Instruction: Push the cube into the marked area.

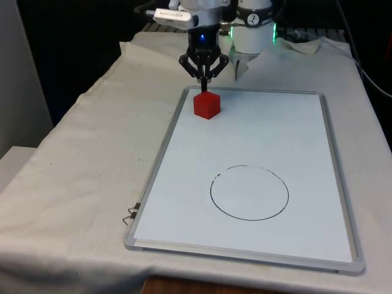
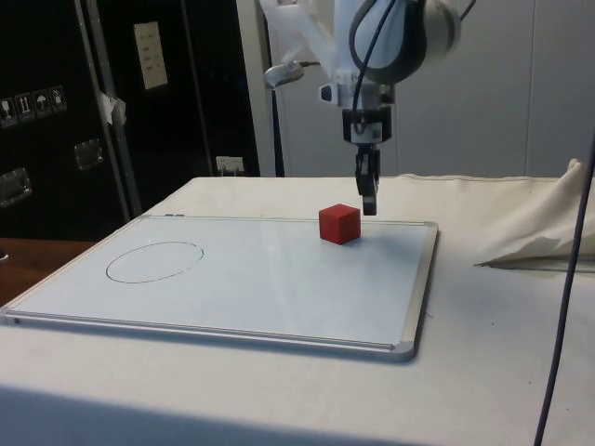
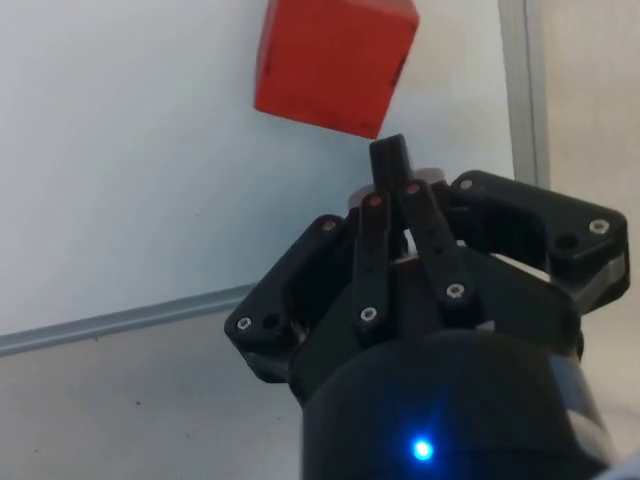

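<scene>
Red and small, the cube [image 1: 206,104] sits on the whiteboard [image 1: 294,128] in the upper left part of the front view, close to the board's far edge and its left rim. In the side view the cube [image 2: 339,224] lies right of centre, with the drawn circle [image 2: 154,261] well apart from it at the left. In the front view that circle [image 1: 249,192] lies in the lower middle of the frame, nearer the camera than the cube.

The black tool [image 1: 204,78] hangs just behind the cube, its tip low and just beside the cube's far face; whether it touches is hard to tell. In the wrist view the tool [image 3: 388,160] has its two fingers pressed together into one narrow point, holding nothing.

The step in hand looks like the start of the push: the tool is set behind the cube, which is not yet in the circle. The next move likely calls for a steady shove toward the camera and slightly toward the front view's right, with contact kept centred so the cube does not spin off line.

The board rests on the cloth-covered bench [image 1: 79,153].
</scene>
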Robot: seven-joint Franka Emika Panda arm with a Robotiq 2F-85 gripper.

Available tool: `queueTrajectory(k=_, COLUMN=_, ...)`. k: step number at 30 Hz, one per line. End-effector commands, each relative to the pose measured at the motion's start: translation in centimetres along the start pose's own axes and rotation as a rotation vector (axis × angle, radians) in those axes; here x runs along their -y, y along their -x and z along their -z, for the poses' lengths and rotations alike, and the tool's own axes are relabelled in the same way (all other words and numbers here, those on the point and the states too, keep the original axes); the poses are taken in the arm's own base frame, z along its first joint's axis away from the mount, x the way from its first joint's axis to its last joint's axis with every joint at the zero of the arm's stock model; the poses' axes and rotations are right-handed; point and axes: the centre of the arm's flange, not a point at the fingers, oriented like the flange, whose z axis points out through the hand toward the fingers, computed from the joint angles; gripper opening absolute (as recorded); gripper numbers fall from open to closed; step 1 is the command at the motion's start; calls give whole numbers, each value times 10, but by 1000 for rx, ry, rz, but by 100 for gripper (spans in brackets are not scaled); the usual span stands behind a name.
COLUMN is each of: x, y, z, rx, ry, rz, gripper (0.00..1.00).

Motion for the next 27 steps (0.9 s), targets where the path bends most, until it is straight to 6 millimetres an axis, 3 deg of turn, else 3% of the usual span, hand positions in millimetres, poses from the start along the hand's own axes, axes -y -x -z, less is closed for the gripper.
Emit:
queueTrajectory(k=1, x=4, y=-3, z=-1, rx=-11, ry=0, rz=-1, gripper=0)
queueTrajectory(k=12, x=10, y=-11, z=-10, rx=-5, ry=16, rz=9, gripper=0)
queueTrajectory(k=17, x=18, y=-27, z=-16, rx=-23, ry=25, rz=12, gripper=0)
queueTrajectory(k=27, x=1, y=-46, z=-29, rx=-10, ry=65, rz=18, gripper=0)
